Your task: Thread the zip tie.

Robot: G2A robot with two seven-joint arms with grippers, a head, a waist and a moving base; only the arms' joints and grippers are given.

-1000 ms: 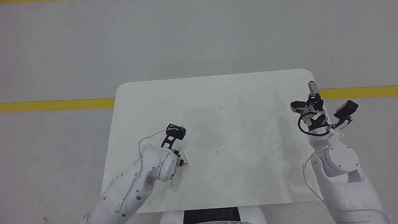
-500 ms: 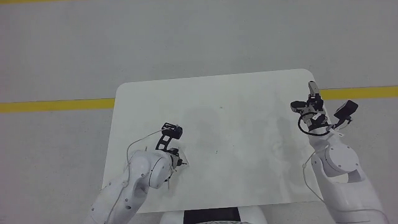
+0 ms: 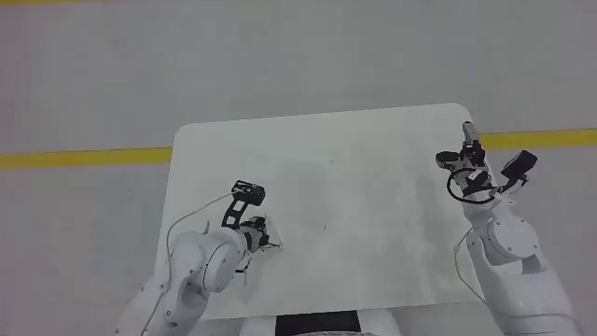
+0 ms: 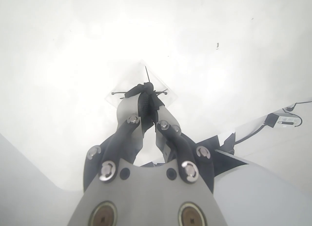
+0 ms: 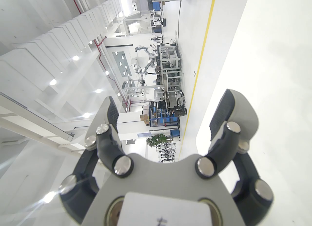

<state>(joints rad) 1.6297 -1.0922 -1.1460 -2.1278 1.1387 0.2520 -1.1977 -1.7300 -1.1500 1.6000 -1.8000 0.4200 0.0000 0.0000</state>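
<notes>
A thin black zip tie (image 4: 147,75) is held across a small clear plastic square (image 4: 168,94) above the white table (image 4: 73,29). My left gripper (image 4: 146,90) is shut on the zip tie at its middle, and the tie's ends stick out past the fingertips. In the top view the left gripper (image 3: 259,236) sits near the table's front left. My right gripper (image 5: 168,112) is open and holds nothing. It is raised over the table's right edge (image 3: 469,140) and points out toward the room.
The white table (image 3: 354,177) is bare across its middle and back. A yellow floor line (image 3: 84,158) runs past both sides of the table. A cable and a small box (image 4: 284,121) lie on the floor beyond the table's edge.
The left arm has raised its gripper a little, and its wrist has turned. The right arm has kept still.
</notes>
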